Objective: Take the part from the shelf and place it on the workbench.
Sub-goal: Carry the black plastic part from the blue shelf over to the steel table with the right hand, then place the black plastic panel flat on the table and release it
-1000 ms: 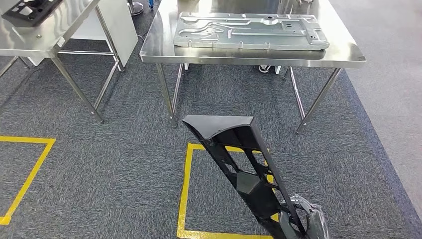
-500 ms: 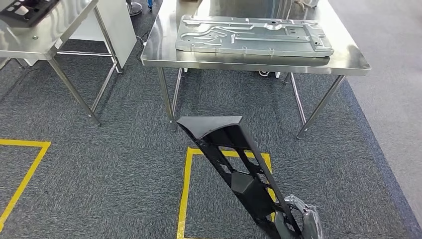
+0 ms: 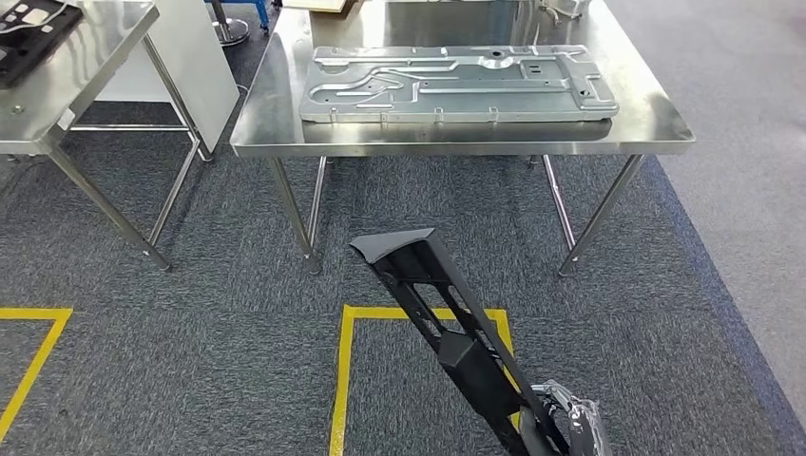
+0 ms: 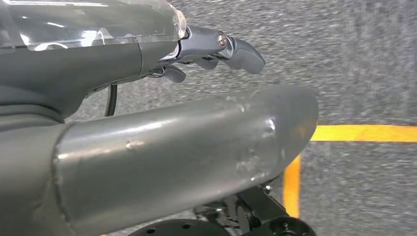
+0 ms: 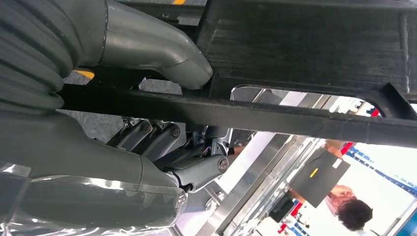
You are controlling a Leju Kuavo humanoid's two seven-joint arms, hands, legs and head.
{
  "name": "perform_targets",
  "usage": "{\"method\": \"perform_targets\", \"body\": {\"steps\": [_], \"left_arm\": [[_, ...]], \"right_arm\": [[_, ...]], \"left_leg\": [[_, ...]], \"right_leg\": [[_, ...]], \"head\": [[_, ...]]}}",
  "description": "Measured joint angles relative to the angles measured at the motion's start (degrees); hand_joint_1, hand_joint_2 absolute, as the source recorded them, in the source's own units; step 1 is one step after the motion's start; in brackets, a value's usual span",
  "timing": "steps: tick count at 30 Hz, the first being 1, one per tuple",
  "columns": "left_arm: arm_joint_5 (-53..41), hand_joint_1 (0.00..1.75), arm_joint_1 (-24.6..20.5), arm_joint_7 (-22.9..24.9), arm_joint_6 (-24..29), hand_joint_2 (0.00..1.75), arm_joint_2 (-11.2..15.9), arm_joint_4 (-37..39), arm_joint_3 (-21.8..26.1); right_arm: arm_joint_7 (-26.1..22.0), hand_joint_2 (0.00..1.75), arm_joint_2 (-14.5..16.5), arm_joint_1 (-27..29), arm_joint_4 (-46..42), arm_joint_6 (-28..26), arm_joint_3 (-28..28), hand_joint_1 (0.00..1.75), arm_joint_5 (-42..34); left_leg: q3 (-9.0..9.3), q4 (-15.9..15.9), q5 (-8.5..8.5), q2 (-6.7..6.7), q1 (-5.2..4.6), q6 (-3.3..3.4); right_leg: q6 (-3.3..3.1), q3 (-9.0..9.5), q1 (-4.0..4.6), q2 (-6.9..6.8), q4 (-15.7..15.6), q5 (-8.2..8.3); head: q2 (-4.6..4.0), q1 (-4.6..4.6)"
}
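Right hand: the right hand (image 3: pixel 561 426) sits low at the near edge of the head view, fingers (image 5: pixel 162 140) and thumb wrapped around a bar of the black part (image 3: pixel 447 332)
Black part: a long black openwork frame, held by its near end and slanting up and away over the carpet, its flared far tip short of the workbench and not touching it
Left hand: the left hand (image 4: pixel 147 113) hangs over the carpet with nothing in it; thumb stretched out, the dark fingers (image 4: pixel 236 49) apart from it and bent only a little
Floor: grey carpet (image 3: pixel 190 313) with yellow tape lines (image 3: pixel 340 380) forming a square under the part, another square's corner off to the left
Workbench: the steel workbench (image 3: pixel 627 123) stands ahead, beyond the part's tip
Metal plate: a large stamped metal plate (image 3: pixel 456 84) lies flat on the workbench top
Side table: a second steel table (image 3: pixel 67 95) stands to the left, a dark tray (image 3: pixel 28 38) on it
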Motion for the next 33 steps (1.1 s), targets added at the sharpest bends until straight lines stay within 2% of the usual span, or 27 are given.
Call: {"method": "perform_targets", "body": {"steps": [1, 2, 3, 5, 6, 8, 10, 11, 12, 13, 14, 16, 17, 18, 20, 21, 22, 23, 24, 26, 27, 28, 29, 32, 33], "left_arm": [[0.0, 0.0, 0.1, 0.1, 0.1, 0.0, 0.0, 0.0, 0.2], [-0.1, 0.0, 0.2, 0.2, 0.2, 0.0, 0.1, 0.0, 0.3], [-0.2, 0.0, 0.3, 0.3, 0.3, 0.0, 0.2, 0.0, 0.4], [-0.4, 0.0, 0.1, 0.3, 0.4, 0.0, 0.3, 0.0, 0.5], [-0.4, 0.0, 0.0, 0.3, 0.4, 0.0, 0.3, 0.0, 0.6], [-0.5, 0.0, -0.2, 0.1, 0.4, 0.0, 0.3, 0.0, 0.7], [-0.6, 0.0, -0.2, 0.0, 0.3, 0.0, 0.3, 0.0, 0.8], [-0.7, 0.0, -0.3, 0.0, 0.3, 0.0, 0.3, 0.0, 0.8], [-0.8, 0.0, -0.2, 0.0, 0.3, 0.0, 0.3, 0.0, 0.8], [-0.9, 0.0, -0.1, 0.0, 0.3, 0.0, 0.3, 0.0, 0.8], [-1.1, 0.0, -0.1, 0.1, 0.3, 0.0, 0.3, 0.0, 0.8], [-1.3, 0.0, 0.0, 0.2, 0.2, 0.0, 0.2, 0.0, 0.8], [-1.4, 0.0, -0.1, 0.3, 0.2, 0.0, 0.2, 0.0, 0.9], [-1.5, 0.0, -0.1, 0.3, 0.2, 0.0, 0.2, 0.0, 0.9], [-1.6, 0.0, -0.3, 0.5, 0.2, 0.0, 0.2, 0.0, 0.9], [-1.7, 0.0, -0.4, 0.6, 0.2, 0.0, 0.2, 0.0, 0.9], [-1.8, 0.0, -0.5, 0.7, 0.2, 0.0, 0.2, 0.0, 0.9], [-1.9, 0.0, -0.6, 0.9, 0.3, 0.0, 0.2, 0.0, 0.9], [-2.0, 0.0, -0.7, 0.9, 0.3, 0.0, 0.2, 0.0, 0.9], [-2.1, 0.0, -0.6, 1.0, 0.3, 0.0, 0.2, 0.0, 0.9], [-2.2, 0.0, -0.4, 1.0, 0.3, 0.0, 0.2, 0.0, 0.9], [-2.3, 0.0, -0.2, 1.1, 0.3, 0.0, 0.2, 0.0, 0.9], [-2.4, 0.0, 0.0, 1.1, 0.3, 0.0, 0.2, 0.0, 0.9], [-2.7, 0.0, 0.5, 1.4, 0.3, 0.0, 0.3, 0.1, 1.0], [-2.9, 0.0, 0.5, 1.6, 0.3, 0.0, 0.3, 0.1, 1.1]], "right_arm": [[0.1, 1.75, 0.0, 0.1, 0.3, -0.2, 0.0, 1.75, 0.0], [0.1, 1.75, 0.0, 0.2, 0.6, -0.3, 0.0, 1.75, 0.0], [0.1, 1.75, 0.0, 0.3, 0.8, -0.4, 0.0, 1.75, 0.0], [0.2, 1.75, 0.0, 0.5, 1.2, -0.6, 0.0, 1.75, 0.1], [0.2, 1.75, 0.0, 0.4, 1.3, -0.6, 0.0, 1.75, 0.1], [0.2, 1.75, 0.1, 0.3, 1.5, -0.7, 0.0, 1.75, 0.2], [0.4, 1.75, 0.2, 0.4, 1.7, -0.7, -0.1, 1.75, 0.2], [0.5, 1.75, 0.2, 0.5, 1.9, -0.7, -0.1, 1.75, 0.3], [0.7, 1.75, 0.2, 0.6, 2.0, -0.7, -0.1, 1.75, 0.3], [0.8, 1.75, 0.2, 0.7, 2.2, -0.7, -0.1, 1.75, 0.3], [0.9, 1.75, 0.2, 0.8, 2.3, -0.7, -0.2, 1.75, 0.3], [1.0, 1.75, 0.2, 0.9, 2.7, -0.7, -0.2, 1.75, 0.3], [1.0, 1.75, 0.2, 1.0, 2.9, -0.7, -0.3, 1.75, 0.3], [1.1, 1.75, 0.2, 1.1, 3.1, -0.7, -0.3, 1.75, 0.3], [1.1, 1.75, 0.2, 1.2, 3.2, -0.7, -0.4, 1.75, 0.3], [1.1, 1.75, 0.1, 1.2, 3.3, -0.7, -0.4, 1.75, 0.4], [1.1, 1.75, 0.0, 1.2, 3.3, -0.7, -0.5, 1.75, 0.4], [1.1, 1.75, -0.1, 1.2, 3.3, -0.6, -0.5, 1.75, 0.4], [1.2, 1.75, -0.3, 1.2, 3.3, -0.5, -0.6, 1.75, 0.5], [1.2, 1.75, -0.4, 1.2, 3.4, -0.4, -0.6, 1.75, 0.7], [1.2, 1.75, -0.4, 1.3, 3.5, -0.4, -0.6, 1.75, 0.8], [1.2, 1.75, -0.4, 1.3, 3.5, -0.4, -0.6, 1.75, 0.9], [1.3, 1.75, -0.4, 1.3, 3.6, -0.4, -0.6, 1.75, 1.0], [1.5, 1.75, -0.4, 1.3, 4.2, -0.6, -0.7, 1.75, 1.4], [1.7, 1.75, -0.4, 1.2, 4.4, -1.1, -0.8, 1.75, 1.7]], "left_leg": [[0.22, -1.7, 2.31, -0.05, -0.34, 0.4], [0.5, -2.6, 3.9, -0.08, -0.65, 0.73], [0.84, -3.1, 3.99, -0.09, -0.92, 0.99], [2.64, -4.7, 3.59, -0.16, -0.91, 1.56], [3.76, -5.6, 3.36, -0.23, -0.76, 1.87], [5.98, -7.2, 3.01, -0.3, -0.4, 2.29], [7.78, -8.1, 2.18, -0.35, -0.16, 2.3], [8.69, -8.3, 1.57, -0.44, 0.01, 2.13], [9.66, -8.5, 0.85, -0.53, 0.22, 1.89], [10.71, -8.5, 0.0, -0.61, 0.47, 1.6], [11.77, -8.5, -0.91, -0.63, 0.7, 1.3], [13.66, -8.5, -2.74, -0.64, 0.91, 0.58], [14.39, -8.7, -3.55, -0.64, 0.82, 0.12], [15.25, -8.9, -4.0, -0.66, 0.74, -0.39], [16.09, -8.3, -3.64, -0.63, 0.74, -1.42], [15.73, -6.6, -2.87, -0.6, 0.85, -1.82], [14.27, -3.8, -2.23, -0.58, 0.95, -2.08], [12.1, -0.4, -2.22, -0.57, 1.02, -2.23], [9.53, 3.1, -3.06, -0.56, 1.01, -2.3], [4.51, 7.4, -7.44, -0.56, 0.94, -2.29], [2.68, 7.7, -9.57, -0.56, 0.88, -2.19], [1.38, 6.8, -10.46, -0.56, 0.8, -1.95], [0.58, 4.7, -9.28, -0.56, 0.69, -1.55], [-0.22, -2.3, 2.08, -0.59, -0.02, -0.07], [0.0, -3.3, 4.47, -0.67, -0.27, 0.28]], "right_leg": [[0.25, 0.59, -0.04, 0.11, 0.0, -0.67], [0.57, 1.18, -0.17, 0.21, -0.1, -1.14], [0.99, 1.68, -0.27, 0.28, -0.2, -1.25], [1.7, 2.15, -0.43, 0.1, 0.7, -0.65], [2.02, 1.45, -0.42, -0.12, 2.4, -0.03], [2.53, -2.43, -0.54, -0.48, 8.1, -0.05], [3.04, -7.89, -0.85, -0.56, 13.6, -2.41], [3.33, -10.06, -1.06, -0.58, 14.7, -3.78], [3.6, -11.57, -1.26, -0.61, 14.5, -4.59], [3.9, -12.34, -1.49, -0.67, 12.8, -4.14], [4.12, -12.58, -1.71, -0.81, 10.1, -2.03], [4.2, -12.66, -1.97, -1.4, 4.3, 5.39], [3.96, -12.58, -1.91, -1.58, 2.7, 8.13], [3.54, -12.45, -1.81, -1.6, 1.9, 9.52], [2.43, -11.25, -1.73, -1.21, 1.7, 8.81], [1.87, -10.37, -1.79, -1.05, 1.3, 8.37], [1.36, -9.4, -1.8, -0.97, 1.0, 7.88], [0.96, -8.45, -1.76, -0.91, 0.6, 7.39], [0.66, -7.57, -1.62, -0.89, 0.4, 6.82], [0.35, -5.76, -1.35, -0.67, -0.1, 5.56], [0.3, -4.72, -1.21, -0.49, -0.2, 4.8], [0.28, -3.59, -1.06, -0.32, -0.2, 3.98], [0.3, -2.44, -0.91, -0.2, -0.3, 3.1], [0.7, 0.22, -0.56, 0.11, -0.2, 0.55], [1.05, 1.0, -0.55, 0.27, -0.1, -0.01]], "head": [[0.0, -0.01], [0.0, -0.01], [0.0, -0.01], [0.0, -0.03], [0.0, -0.03], [0.0, -0.03], [0.0, -0.04], [0.0, -0.04], [0.0, -0.04], [0.0, -0.04], [0.0, -0.03], [0.0, -0.03], [0.0, -0.03], [0.0, -0.04], [0.0, -0.06], [0.0, -0.05], [0.0, -0.06], [0.0, -0.06], [0.0, -0.05], [0.0, -0.05], [0.0, -0.05], [0.0, -0.05], [0.0, -0.05], [0.0, -0.04], [0.0, -0.04]]}}
